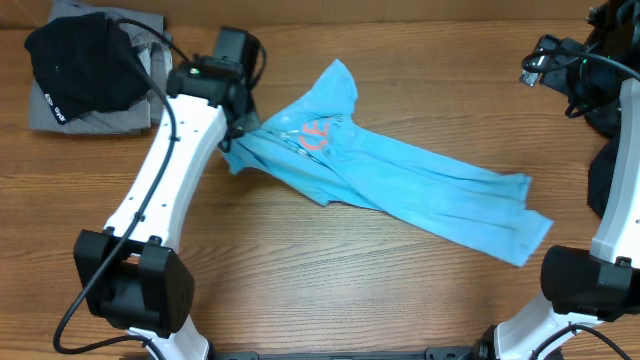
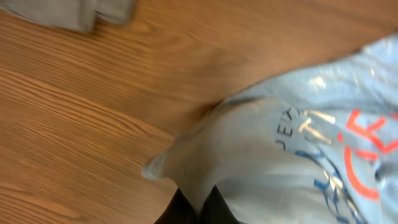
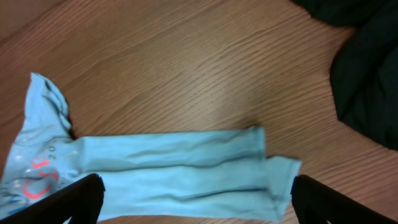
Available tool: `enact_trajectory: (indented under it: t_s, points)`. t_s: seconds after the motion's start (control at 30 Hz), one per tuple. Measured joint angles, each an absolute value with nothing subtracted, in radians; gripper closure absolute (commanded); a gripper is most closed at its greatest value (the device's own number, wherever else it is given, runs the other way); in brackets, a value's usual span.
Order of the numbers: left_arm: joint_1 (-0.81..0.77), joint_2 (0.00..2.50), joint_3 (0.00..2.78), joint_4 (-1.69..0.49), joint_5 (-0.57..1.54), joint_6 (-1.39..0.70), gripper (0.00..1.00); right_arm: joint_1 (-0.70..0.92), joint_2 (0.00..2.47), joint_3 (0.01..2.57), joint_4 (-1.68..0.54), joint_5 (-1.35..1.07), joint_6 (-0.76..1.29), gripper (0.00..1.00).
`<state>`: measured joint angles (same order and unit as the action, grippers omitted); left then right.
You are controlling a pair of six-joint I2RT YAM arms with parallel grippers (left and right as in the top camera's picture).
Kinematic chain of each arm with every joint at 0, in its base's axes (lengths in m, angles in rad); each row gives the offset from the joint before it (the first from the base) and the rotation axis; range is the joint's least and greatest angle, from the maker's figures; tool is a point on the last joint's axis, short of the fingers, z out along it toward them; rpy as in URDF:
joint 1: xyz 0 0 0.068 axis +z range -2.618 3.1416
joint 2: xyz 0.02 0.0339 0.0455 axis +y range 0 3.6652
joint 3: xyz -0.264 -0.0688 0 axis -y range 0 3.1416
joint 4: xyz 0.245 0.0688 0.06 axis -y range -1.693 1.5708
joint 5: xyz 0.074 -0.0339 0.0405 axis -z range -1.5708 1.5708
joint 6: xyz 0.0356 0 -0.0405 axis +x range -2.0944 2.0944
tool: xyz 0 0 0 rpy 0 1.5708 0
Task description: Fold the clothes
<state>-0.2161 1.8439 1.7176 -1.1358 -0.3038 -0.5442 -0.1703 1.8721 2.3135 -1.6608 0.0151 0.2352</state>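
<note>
A light-blue T-shirt [image 1: 400, 185] with pink lettering lies bunched in a long diagonal strip across the middle of the table. My left gripper [image 1: 238, 128] is at the shirt's upper-left end. In the left wrist view the left gripper [image 2: 198, 208] is shut on a pinched fold of the T-shirt [image 2: 261, 149], which is drawn up into a peak between the fingertips. My right gripper [image 3: 199, 202] stands wide open, high above the table behind the shirt's [image 3: 180, 168] hem end, with nothing between its fingers [image 3: 78, 199]. In the overhead view the right gripper [image 1: 542, 60] is at the far right.
A black garment [image 1: 80, 65] rests on a folded grey garment [image 1: 105, 118] at the back left corner. More dark clothing [image 1: 603, 175] lies at the right edge, also in the right wrist view [image 3: 367, 87]. Bare wooden tabletop [image 1: 330, 270] spans the front.
</note>
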Motion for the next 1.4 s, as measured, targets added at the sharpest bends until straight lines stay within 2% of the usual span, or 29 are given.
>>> enact_trajectory:
  t_s: [0.23,0.53,0.97,1.13,1.4]
  points:
    - [-0.121,1.844,1.718,-1.183,-0.328,-0.548,0.96,-0.17,1.872,2.313,-1.66,0.015,0.235,0.0]
    - [-0.134,1.829,1.718,-1.222,-0.346,-0.561,0.96,-0.17,1.872,2.313,-1.66,0.015,0.235,0.0]
    - [-0.211,1.484,1.757,-1.199,-0.37,-0.602,0.96,-0.17,1.872,2.313,-1.66,0.015,0.236,0.0]
    - [-0.216,1.438,1.77,-1.143,-0.378,-0.608,0.96,-0.17,1.872,2.313,-1.661,0.015,0.235,0.0]
    - [-0.214,1.713,1.774,-0.943,-0.411,-0.589,0.8,-0.17,1.872,2.313,-1.661,0.015,0.236,0.0]
